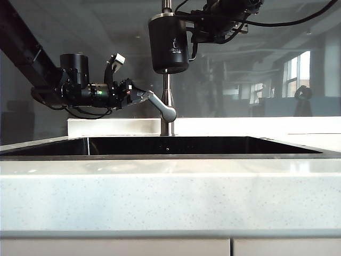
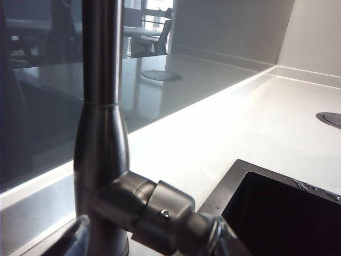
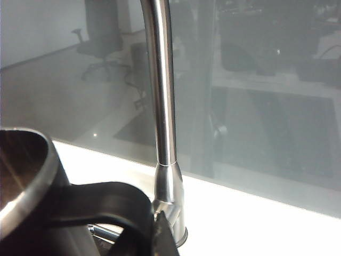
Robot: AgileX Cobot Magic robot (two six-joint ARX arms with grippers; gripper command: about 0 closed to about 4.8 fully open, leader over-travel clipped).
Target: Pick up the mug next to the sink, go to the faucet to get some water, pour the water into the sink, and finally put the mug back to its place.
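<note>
The black mug (image 1: 168,45) hangs upright high in front of the faucet (image 1: 168,101) pipe, above the dark sink (image 1: 160,156). My right gripper (image 1: 193,33) comes in from the upper right and is shut on the mug's handle. In the right wrist view the mug (image 3: 26,186) and its handle (image 3: 106,202) fill the near corner beside my right gripper (image 3: 160,240), with the faucet (image 3: 162,106) just behind. My left gripper (image 1: 139,96) reaches in level from the left, open. Its fingers stand on either side of the faucet's lever (image 2: 160,213), close around my left gripper (image 2: 152,241).
Pale speckled countertop (image 1: 170,192) frames the sink, with a raised ledge (image 1: 106,127) and a dark glass wall behind. A sink corner (image 2: 234,176) lies beside the faucet base. A round dark cap (image 2: 330,118) sits in the counter further along.
</note>
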